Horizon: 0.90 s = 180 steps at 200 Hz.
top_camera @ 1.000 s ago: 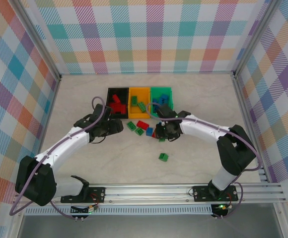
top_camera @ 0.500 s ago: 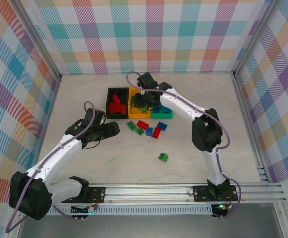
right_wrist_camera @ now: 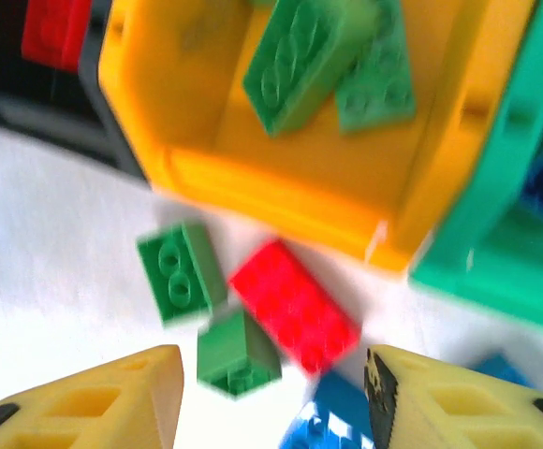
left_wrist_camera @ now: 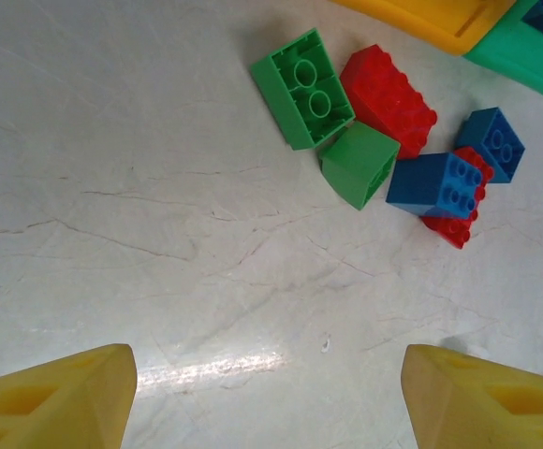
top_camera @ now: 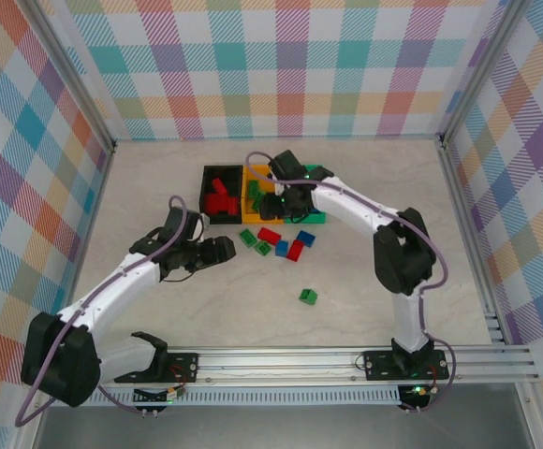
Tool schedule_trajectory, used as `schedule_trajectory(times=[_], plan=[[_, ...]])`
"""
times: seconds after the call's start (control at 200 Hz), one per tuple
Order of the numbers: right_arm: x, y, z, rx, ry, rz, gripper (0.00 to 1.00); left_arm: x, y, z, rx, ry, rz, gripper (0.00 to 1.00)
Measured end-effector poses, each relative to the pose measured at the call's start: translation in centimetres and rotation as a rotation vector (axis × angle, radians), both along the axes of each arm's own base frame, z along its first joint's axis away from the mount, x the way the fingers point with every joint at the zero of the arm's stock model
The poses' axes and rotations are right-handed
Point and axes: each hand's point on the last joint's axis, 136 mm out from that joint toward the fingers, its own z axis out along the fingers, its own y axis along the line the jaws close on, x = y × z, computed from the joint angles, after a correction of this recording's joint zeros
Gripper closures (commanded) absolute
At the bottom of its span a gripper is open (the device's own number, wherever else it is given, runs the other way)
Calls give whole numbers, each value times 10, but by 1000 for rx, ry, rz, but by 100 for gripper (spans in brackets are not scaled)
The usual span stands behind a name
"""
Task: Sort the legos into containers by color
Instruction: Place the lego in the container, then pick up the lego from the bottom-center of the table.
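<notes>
Pale, finely veined counter point(top_camera: 159, 187) boxed by pastel plaid walls point(top_camera: 281, 65); left hand point(left_wrist_camera: 264, 363) released over bare surface, right hand point(right_wrist_camera: 271, 367) released above yellow bin point(right_wrist_camera: 253, 198).

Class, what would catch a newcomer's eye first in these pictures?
The row of black, yellow and green bins toward the far side, with the open right gripper hanging over it. Before it lies a red, green and blue cluster of loose bricks; one green brick sits alone nearer the front.

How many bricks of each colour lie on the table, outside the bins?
green bricks: 3
red bricks: 2
blue bricks: 2
Total: 7
</notes>
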Motion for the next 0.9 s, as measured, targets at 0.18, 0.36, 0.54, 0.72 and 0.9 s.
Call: schedule_trajectory(times=[0.18,0.36,0.54,0.72,0.9], plan=[[-72,-18,6,-25,-3,74,45,6,-5,-21,25,65,-10,25],[-138,-43,-29,-93,77,135,45,21,-12,-22,17,61,-11,25],[-183,-72,-69,-186,173,168,43,28,-20,-18,7,39,-22,25],[-188,-85,-71,-210,158,150,41,28,-21,-18,8,40,-24,25],[-187,-92,-80,-255,162,141,41,26,-25,-18,9,41,-37,25]])
